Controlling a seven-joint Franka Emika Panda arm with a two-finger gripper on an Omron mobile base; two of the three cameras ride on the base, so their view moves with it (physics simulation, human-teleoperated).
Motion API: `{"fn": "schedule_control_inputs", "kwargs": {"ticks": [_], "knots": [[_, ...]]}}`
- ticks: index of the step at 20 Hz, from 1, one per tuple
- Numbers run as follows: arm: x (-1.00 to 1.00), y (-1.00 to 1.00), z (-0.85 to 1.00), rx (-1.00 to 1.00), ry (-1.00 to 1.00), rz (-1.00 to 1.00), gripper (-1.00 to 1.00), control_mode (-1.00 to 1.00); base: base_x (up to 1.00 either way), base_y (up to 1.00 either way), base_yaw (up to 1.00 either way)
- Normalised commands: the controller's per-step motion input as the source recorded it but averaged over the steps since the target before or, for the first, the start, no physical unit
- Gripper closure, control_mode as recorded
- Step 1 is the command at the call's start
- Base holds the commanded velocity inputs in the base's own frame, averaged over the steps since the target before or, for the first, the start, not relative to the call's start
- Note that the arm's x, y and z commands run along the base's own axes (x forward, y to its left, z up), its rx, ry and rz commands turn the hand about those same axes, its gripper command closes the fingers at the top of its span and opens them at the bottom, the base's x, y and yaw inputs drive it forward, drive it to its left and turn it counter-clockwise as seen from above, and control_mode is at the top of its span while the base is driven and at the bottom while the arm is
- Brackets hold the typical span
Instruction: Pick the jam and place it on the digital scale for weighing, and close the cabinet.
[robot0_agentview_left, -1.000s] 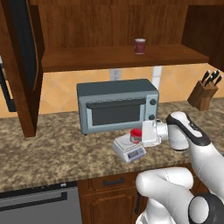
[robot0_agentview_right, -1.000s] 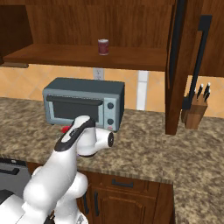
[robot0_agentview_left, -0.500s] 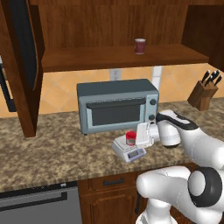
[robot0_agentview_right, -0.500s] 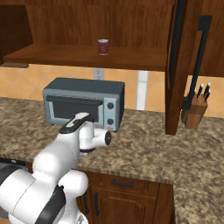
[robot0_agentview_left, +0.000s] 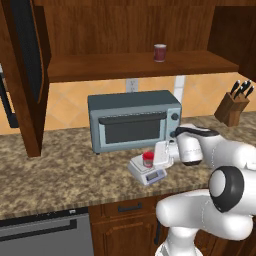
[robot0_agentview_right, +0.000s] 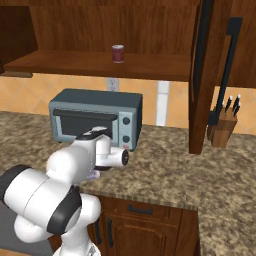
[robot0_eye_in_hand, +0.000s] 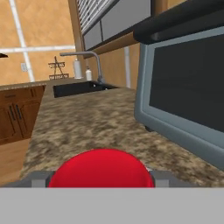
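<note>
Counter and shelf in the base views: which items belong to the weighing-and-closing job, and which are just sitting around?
Job items:
jam, resting on the digital scale
cabinet, doors open
tool, beside the jam

Just lying about:
toaster oven
maroon cup on the shelf
knife block

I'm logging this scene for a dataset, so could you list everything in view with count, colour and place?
jam: one, red lid, on the digital scale, beside the gripper
digital scale: one, light grey, on the counter in front of the toaster oven
cabinet: one, dark brown, above the counter, doors open
toaster oven: one, blue-grey, back of the counter
cup: one, dark maroon, on the cabinet shelf
knife block: one, brown, right on the counter
counter: one, speckled brown
sink: one, dark, far along the counter
gripper: one, white, at the jam; open or shut unclear
</note>
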Motion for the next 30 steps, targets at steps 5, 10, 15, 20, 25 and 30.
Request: {"fn": "schedule_control_inputs", "kwargs": {"ticks": [5,10,15,20,25,30], "knots": [[0.25,0.03,-0.12,0.00,-0.02,0.00,1.00,-1.00,0.00,0.00,0.00],[0.22,0.14,-0.24,-0.02,0.00,0.00,1.00,-1.00,0.00,0.00,0.00],[0.01,-0.01,-0.24,0.00,0.00,0.00,-1.00,-1.00,0.00,0.00,0.00],[-0.19,0.00,0.00,0.00,-0.02,0.00,-1.00,-1.00,0.00,0.00,0.00],[-0.11,0.00,0.02,0.00,-0.04,0.00,-1.00,-1.00,0.00,0.00,0.00],[-0.02,0.00,0.04,0.00,-0.02,0.00,-1.00,-1.00,0.00,0.00,0.00]]}}
